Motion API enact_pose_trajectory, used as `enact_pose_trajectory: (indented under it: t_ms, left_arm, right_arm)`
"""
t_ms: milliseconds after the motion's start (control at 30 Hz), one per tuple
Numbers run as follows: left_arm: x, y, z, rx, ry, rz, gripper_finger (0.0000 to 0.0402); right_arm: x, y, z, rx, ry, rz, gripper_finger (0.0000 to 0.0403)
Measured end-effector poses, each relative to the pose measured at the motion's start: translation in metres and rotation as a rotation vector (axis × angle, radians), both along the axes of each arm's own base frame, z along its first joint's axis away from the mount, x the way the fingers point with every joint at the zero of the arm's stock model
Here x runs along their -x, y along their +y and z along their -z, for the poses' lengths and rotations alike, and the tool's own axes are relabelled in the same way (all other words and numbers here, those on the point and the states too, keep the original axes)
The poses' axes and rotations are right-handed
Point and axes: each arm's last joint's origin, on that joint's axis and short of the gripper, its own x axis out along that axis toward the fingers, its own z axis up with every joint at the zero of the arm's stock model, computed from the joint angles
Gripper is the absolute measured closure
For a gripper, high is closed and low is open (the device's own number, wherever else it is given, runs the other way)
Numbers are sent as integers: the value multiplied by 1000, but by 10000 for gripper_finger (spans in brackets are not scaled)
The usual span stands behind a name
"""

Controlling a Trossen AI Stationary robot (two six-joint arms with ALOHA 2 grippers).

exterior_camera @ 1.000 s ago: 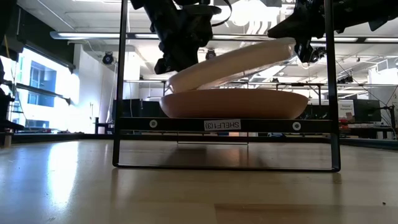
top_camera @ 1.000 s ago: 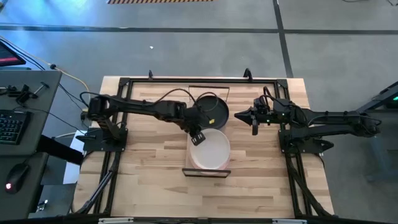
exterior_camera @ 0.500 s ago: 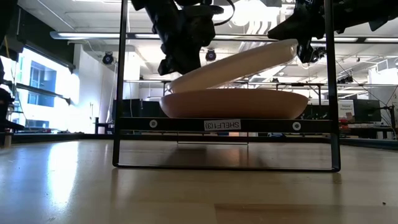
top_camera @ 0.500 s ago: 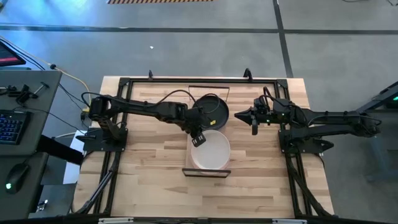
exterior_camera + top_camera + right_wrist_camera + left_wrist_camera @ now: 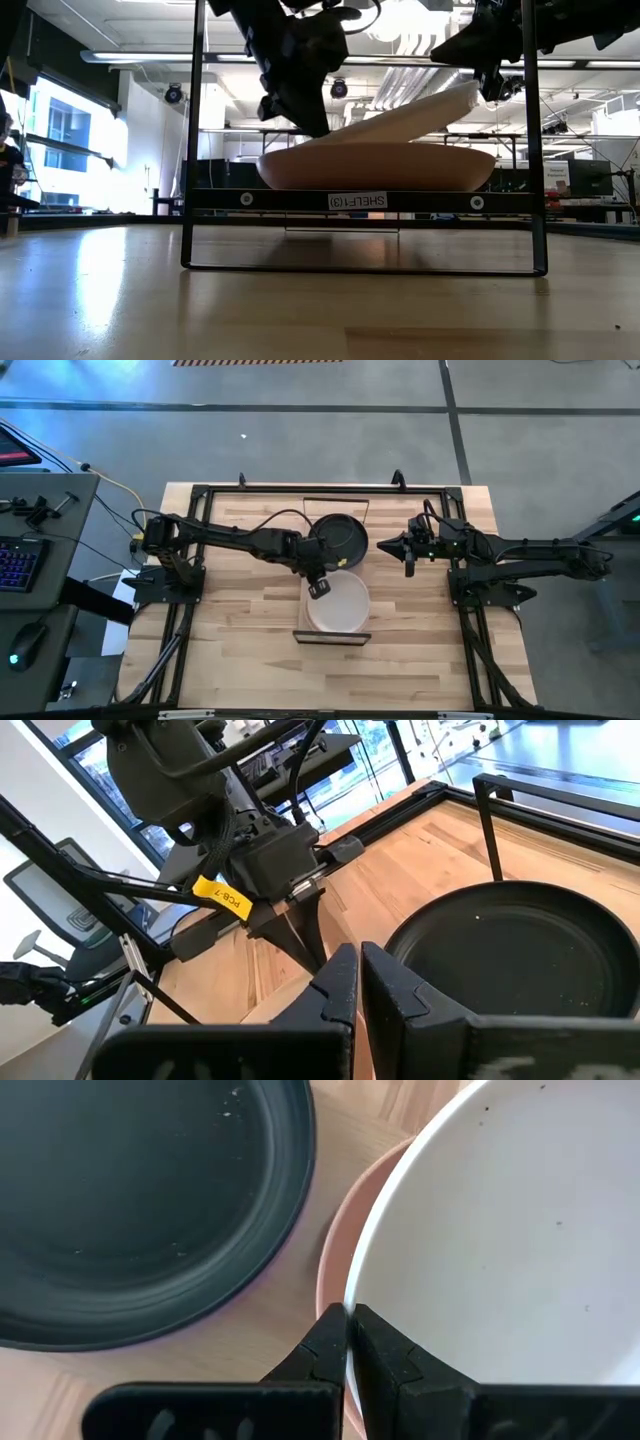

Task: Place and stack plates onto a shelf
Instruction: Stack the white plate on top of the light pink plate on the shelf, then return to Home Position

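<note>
While tilted, cream-white plate point(image 5: 405, 115), gripped edge low

I see the long narrow pale-wood shelf with black metal rails point(image 5: 334, 632) running from the table's near middle toward its far edge. On its near part lies the round pale pink plate point(image 5: 376, 167), and the round cream-white plate point(image 5: 340, 603) leans on top of it, left rim low, right rim raised. My left gripper point(image 5: 349, 1342) pinches that plate's left rim. The round black plate point(image 5: 340, 540) sits just beyond, on the shelf's far part. My right gripper point(image 5: 408, 565) hangs right of the black plate, apart from it.
</note>
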Motion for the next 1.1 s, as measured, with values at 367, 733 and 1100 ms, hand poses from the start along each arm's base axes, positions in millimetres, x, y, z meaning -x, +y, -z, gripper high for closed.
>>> enact_pose_trajectory:
  t_ms: [367, 733, 1100]
  left_arm:
    - [0, -2, 0, -20, 2, 48, 389]
    - [-3, -2, -2, -25, -32, 49, 306]
    - [44, 37, -80, -71, -235, -26, 289]
  right_arm:
    - [0, 0, 0, 0, 1, 0, 403]
    - [0, 0, 0, 0, 0, 2, 403]
    - [-1, 0, -5, -34, -56, 7, 403]
